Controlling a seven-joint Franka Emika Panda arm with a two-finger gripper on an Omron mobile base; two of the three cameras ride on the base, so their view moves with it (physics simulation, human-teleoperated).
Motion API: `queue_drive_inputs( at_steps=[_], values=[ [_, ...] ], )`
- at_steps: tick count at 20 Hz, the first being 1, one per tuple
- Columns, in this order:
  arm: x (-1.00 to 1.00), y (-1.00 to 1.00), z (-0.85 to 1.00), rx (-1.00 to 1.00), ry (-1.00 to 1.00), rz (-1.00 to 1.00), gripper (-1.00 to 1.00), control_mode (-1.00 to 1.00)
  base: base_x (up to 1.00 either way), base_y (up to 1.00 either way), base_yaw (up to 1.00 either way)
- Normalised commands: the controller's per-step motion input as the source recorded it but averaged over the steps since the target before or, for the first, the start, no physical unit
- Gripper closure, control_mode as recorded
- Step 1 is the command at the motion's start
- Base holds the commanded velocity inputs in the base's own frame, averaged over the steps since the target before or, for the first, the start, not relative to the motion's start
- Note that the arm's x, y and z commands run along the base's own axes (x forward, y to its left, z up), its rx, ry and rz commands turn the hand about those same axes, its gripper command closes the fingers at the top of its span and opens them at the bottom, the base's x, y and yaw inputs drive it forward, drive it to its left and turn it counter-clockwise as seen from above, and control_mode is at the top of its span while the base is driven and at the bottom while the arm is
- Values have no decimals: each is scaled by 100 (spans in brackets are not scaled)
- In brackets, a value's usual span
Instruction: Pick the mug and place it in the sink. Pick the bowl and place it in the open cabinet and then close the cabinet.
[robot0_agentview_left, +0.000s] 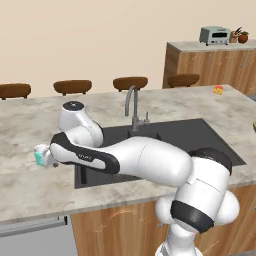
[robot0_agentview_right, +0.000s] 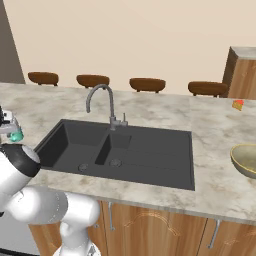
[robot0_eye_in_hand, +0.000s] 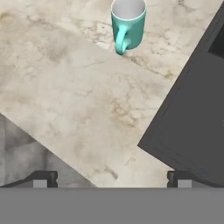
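Observation:
The teal mug (robot0_eye_in_hand: 127, 24) stands upright on the marble counter, left of the sink (robot0_agentview_left: 170, 140), with its handle turned toward the hand camera. My gripper (robot0_eye_in_hand: 111, 179) is open with nothing between its fingers, and hovers above the counter a short way back from the mug. In the base views my hand is right beside the mug (robot0_agentview_left: 38, 156) (robot0_agentview_right: 17, 135), near the counter's front edge. The olive bowl (robot0_agentview_right: 245, 160) rests on the counter right of the sink (robot0_agentview_right: 125, 150). The cabinet is below the counter.
A curved grey faucet (robot0_agentview_left: 132, 107) rises behind the sink. Brown stools (robot0_agentview_left: 72, 86) line the counter's far side. A small yellow-red item (robot0_agentview_left: 218, 90) lies at the back right. A toaster oven (robot0_agentview_left: 215, 35) sits on a farther counter. The counter's front edge (robot0_eye_in_hand: 39, 135) is close to my fingers.

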Motion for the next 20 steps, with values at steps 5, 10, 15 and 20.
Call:
queue_drive_inputs(
  at_steps=[5,10,15,20],
  values=[
    [42,16,-34,6,-8,1,-100,-100,0,0,0],
    [26,38,-23,2,-2,0,-100,-100,0,0,0],
    [13,36,-4,1,1,-6,-100,-100,0,0,0],
    [5,21,0,-1,0,-10,-100,-100,0,0,0]
  ],
)
